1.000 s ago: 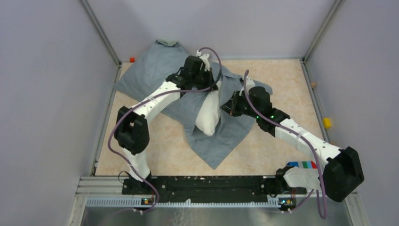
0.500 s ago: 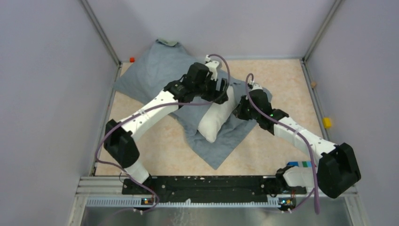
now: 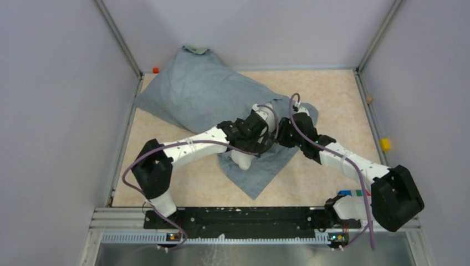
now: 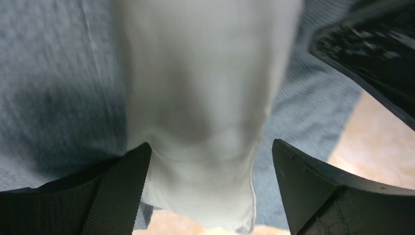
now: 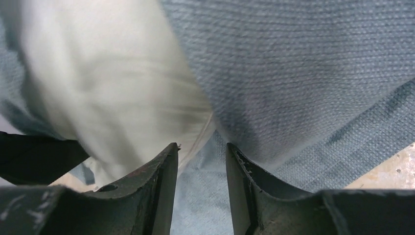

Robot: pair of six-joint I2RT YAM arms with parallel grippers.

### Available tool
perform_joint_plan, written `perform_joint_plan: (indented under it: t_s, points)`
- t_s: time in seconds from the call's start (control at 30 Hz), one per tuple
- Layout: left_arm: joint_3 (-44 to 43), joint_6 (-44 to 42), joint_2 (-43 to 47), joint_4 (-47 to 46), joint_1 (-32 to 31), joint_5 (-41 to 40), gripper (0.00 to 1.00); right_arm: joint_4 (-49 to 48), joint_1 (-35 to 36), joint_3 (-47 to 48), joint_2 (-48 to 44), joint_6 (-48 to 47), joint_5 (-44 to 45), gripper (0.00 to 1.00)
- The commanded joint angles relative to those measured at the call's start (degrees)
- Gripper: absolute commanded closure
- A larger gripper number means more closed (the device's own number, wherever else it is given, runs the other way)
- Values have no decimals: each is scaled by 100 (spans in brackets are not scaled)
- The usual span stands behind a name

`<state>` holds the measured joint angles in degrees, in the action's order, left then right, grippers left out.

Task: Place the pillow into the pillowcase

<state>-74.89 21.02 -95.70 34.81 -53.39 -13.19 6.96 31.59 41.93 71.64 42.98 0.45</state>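
With the left gripper [image 4: 210, 147] sitting wide released astride the pillow [image 4: 205, 88] and the right gripper [image 5: 201, 147] sitting narrowly parted, grasping nothing, the limp pillowcase [image 3: 194, 91] is risking slipping off. It is bulging toward upper left, seemingly holding most of the pillow, and a white end is poking out at centre.

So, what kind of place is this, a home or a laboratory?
Probably a laboratory robot cell: plain walls in a metal frame enclose a table, and the left arm and right arm are bolted to a rail at its near edge.
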Motion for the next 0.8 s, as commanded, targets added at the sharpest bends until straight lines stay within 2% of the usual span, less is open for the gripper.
perform_joint_plan:
  t_s: [0.0, 0.03, 0.07, 0.1, 0.13, 0.17, 0.2, 0.23, 0.43, 0.6, 0.7, 0.77]
  points:
    - [-351, 320, -473, 18, 4, -1235, 5, -601, 49, -238, 290, 425, 468, 59]
    - [-443, 282, -542, -21, 11, -1311, 15, -640, 50, -246, 393, 509, 549, 60]
    - [-527, 228, -611, -59, 12, -1393, 33, -652, 50, -259, 497, 554, 600, 60]
    - [-636, 150, -674, -68, 17, -1429, 44, -659, 49, -263, 601, 583, 650, 60]
    - [-772, 110, -744, -26, 21, -1451, 67, -813, 51, -271, 712, 601, 701, 60]
    - [-901, 79, -790, 26, 19, -1438, 85, -835, 37, -273, 819, 615, 750, 60]
    - [-1001, 41, -807, 49, 21, -1393, 96, -849, 13, -272, 924, 624, 781, 60]
    - [-1061, 9, -778, 43, 21, -1322, 100, -846, -13, -280, 1009, 634, 801, 61]
    - [-1341, -191, -529, -237, 46, -646, 100, -717, -88, -430, 642, 615, 996, 65]
    - [-1658, -174, -570, -513, 74, 39, 100, -192, 375, -300, -253, 757, 1457, 65]
    - [-1828, -153, -657, -552, 94, 142, 100, -488, 479, -391, -436, 1138, 1375, 66]
    - [-1918, -106, -685, -549, 133, 231, 100, -651, 468, -471, -316, 1385, 1388, 71]
